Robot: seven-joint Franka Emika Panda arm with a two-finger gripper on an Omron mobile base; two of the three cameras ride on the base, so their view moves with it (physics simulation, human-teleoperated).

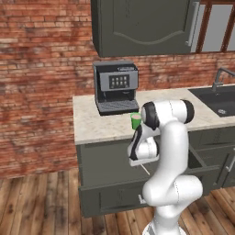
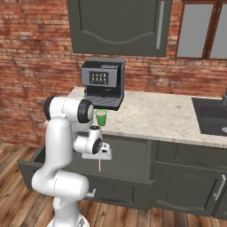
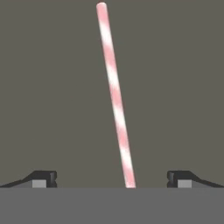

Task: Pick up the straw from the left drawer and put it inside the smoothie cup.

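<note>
Drawer [image 2: 31, 166] on the left stands pulled out under the counter [image 2: 168, 117]; the smoothie cup [image 2: 101, 117] sits above. Gripper [image 3: 111, 179] hangs spread wide over the drawer floor, the straw [image 3: 114, 94] lying between its fingertips, ungripped.

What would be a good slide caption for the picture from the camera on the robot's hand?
Open gripper poised over the pink-and-white striped straw lying on the grey floor of the left drawer, one fingertip on either side.

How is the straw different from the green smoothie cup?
The straw is long, very thin and striped pink and white; the smoothie cup is short, wide and bright green. The straw lies flat on the grey floor of the open left drawer; the cup stands upright on the counter. Both show some pink.
</note>
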